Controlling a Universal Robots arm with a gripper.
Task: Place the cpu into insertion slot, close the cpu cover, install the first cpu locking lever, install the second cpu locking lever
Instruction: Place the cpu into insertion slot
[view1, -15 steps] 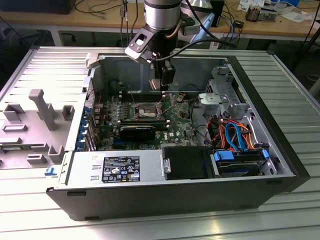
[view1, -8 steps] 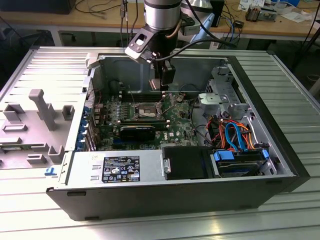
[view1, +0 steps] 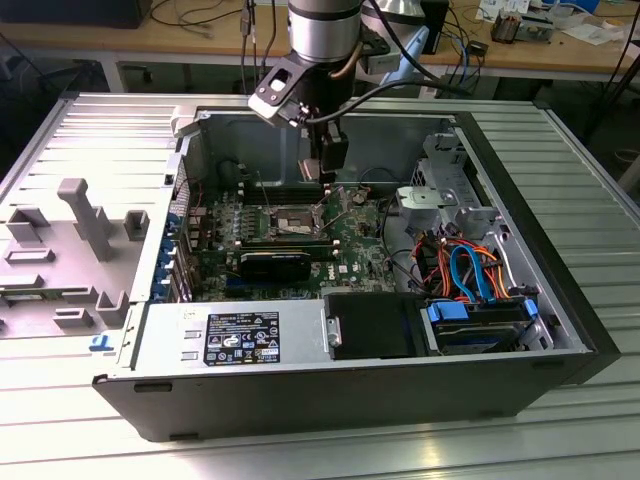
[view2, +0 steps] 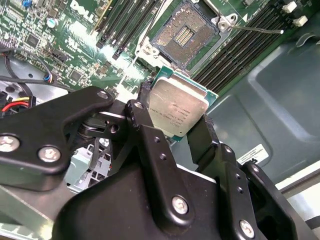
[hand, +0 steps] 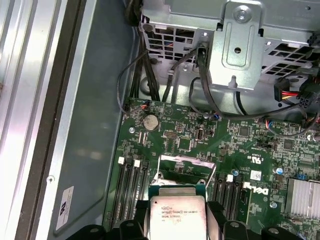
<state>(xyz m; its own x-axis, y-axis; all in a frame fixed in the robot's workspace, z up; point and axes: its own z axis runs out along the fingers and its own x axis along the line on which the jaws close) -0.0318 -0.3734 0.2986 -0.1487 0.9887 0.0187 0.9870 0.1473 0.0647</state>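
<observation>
One step, the first, is in hand: my pincer (view2: 172, 120) grips the cpu (view2: 179, 102) by its edges, seemingly just short of the open insertion slot (view2: 184, 35), so squaring up matters.

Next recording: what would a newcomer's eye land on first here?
The silvery cpu, gripped by the black tool, dominates the second wrist view. Just beyond it the insertion slot lies uncovered on the green board. In the exterior view the arm reaches down into an open computer case.
</observation>
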